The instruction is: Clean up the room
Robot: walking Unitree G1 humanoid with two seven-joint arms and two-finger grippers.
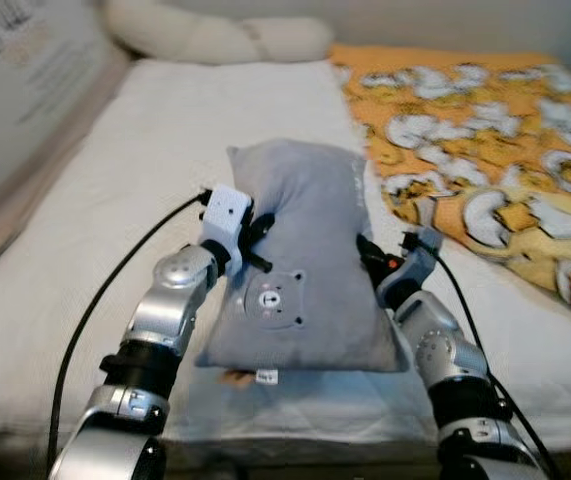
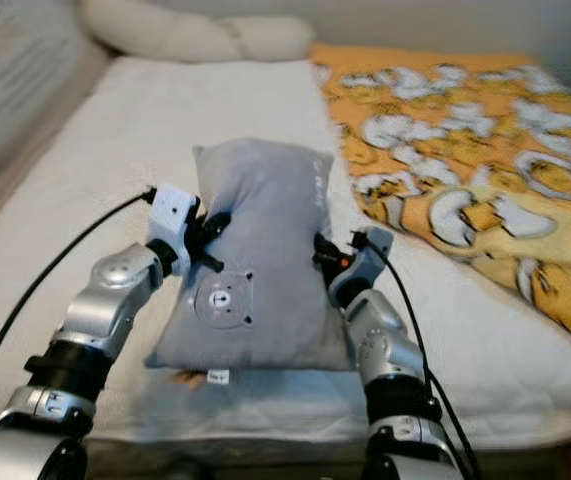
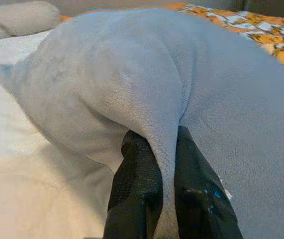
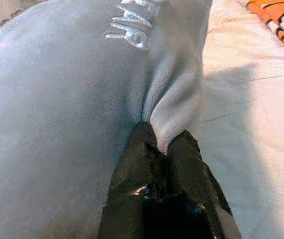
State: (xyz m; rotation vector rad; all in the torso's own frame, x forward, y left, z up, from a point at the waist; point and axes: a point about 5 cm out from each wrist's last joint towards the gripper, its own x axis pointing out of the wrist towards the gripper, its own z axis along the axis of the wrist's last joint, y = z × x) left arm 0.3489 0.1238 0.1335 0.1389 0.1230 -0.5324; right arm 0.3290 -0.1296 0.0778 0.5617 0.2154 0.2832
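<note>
While the left gripper (image 3: 154,164) and right gripper (image 4: 164,149) each pinch an edge fold of the grey pillow (image 1: 300,260) above the near bed (image 1: 135,170) edge, placement remains outstanding.

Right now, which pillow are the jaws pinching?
The grey pillow with the bear patch, held at its sides by both grippers; the white pillow lies untouched at the bed's head.

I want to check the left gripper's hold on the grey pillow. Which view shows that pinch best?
The left wrist view: the left gripper has both black fingers closed on a fold of the grey pillow. The eye views show the whole pillow held over the bed, but its grip looks small there.
</note>
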